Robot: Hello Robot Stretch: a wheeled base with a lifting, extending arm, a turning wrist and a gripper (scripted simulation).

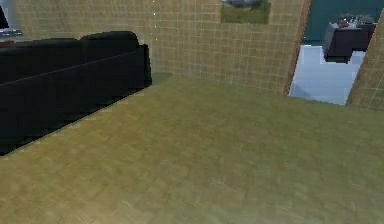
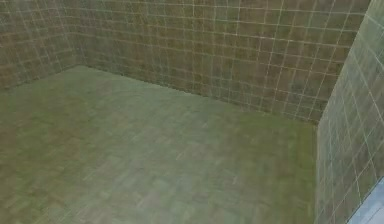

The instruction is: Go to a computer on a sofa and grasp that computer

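Where the sofa [image 1: 70,80] is standing: along the forward view's left, black and long, its back running toward the far wall and its near end going off the left edge.
computer: I cannot tell where it is lying; the sofa's back is hiding its seat.
pale bit [image 1: 6,32]: peeking over the sofa's back at the top left corner, pale with some red, too small to name.
floor [image 1: 200,150]: spreading olive-green from the sofa's back across to the doorway.
far wall [image 1: 190,40]: rising tan and tiled behind the sofa.
picture [image 1: 246,10]: hanging high on the far wall, right of the middle, cut by the top edge.
doorway [image 1: 330,75]: opening at the forward view's right, with pale blue flooring lying beyond it.
dark furniture [image 1: 348,38]: sitting past the doorway against a teal wall, boxy; what it is I cannot tell.
side floor [image 2: 150,150]: stretching out in the arm side view in the same olive tone.
side walls [image 2: 200,50]: meeting in tiled corners at that view's left and right.
tool: whether it is spread or pressed together, I cannot tell.
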